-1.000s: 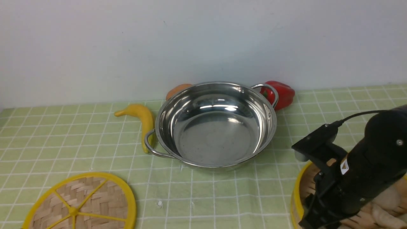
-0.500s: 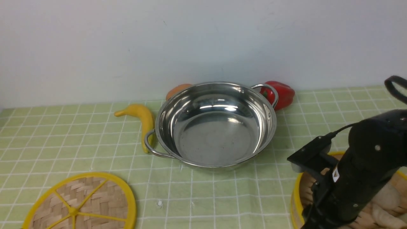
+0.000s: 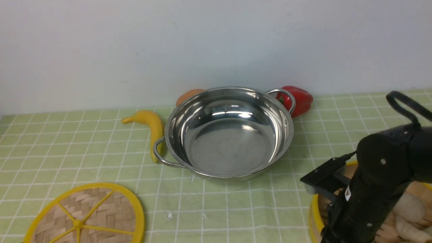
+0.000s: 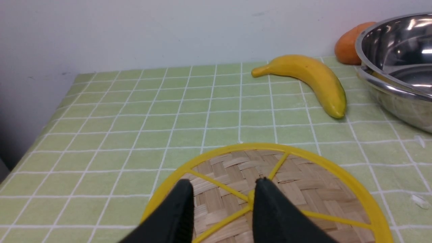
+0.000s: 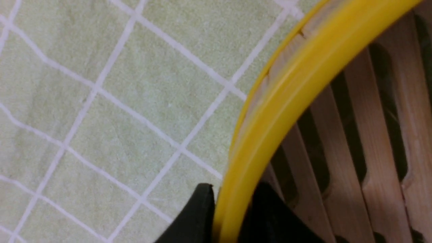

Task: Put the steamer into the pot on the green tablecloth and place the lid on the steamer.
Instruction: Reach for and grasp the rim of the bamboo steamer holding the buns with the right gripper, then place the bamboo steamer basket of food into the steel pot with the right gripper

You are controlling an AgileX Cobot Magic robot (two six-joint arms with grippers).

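Front view, layout: the green tablecloth (image 3: 67, 141) runs back to the wall (image 3: 135, 40) and carries everything.
Pot (image 3: 189, 118): at the middle of the tablecloth's back edge, upright and empty. A banana (image 3: 153, 130) lies just beside its left handle, with an orange fruit (image 3: 189, 95) and a red pepper (image 3: 300, 99) behind it.
Steamer (image 3: 314, 209): at the front right corner, well apart from the pot, with pale dumpling-like pieces (image 3: 406, 209) inside. The right arm (image 3: 378, 189) hides much of it.
Lid (image 3: 84, 216): flat at the front left corner.
Right gripper (image 5: 233, 189): one finger is outside the steamer's yellow rim and one inside, both pressed against it, so it reads as clamped on the rim.
Left gripper (image 4: 223, 184): poised in front of the lid, short of it, jaws apart, nothing between them.
Risk, tilt: a pinch at one spot leaves the loaded basket hanging to one side. It could tip and spill the pieces, or slide out of the fingers on the smooth rim.
Risk, entry: the fit into the pot looks close, so an off-centre descent could catch the pot's rim or shove the pot into the pepper.
Right wrist view only: the fingers astride the rim and the slatted floor. The front view never shows those fingertips.
Left wrist view only: the left fingers and the gap between them.
Front view only: how the steamer lies relative to the pot, and what the steamer holds.
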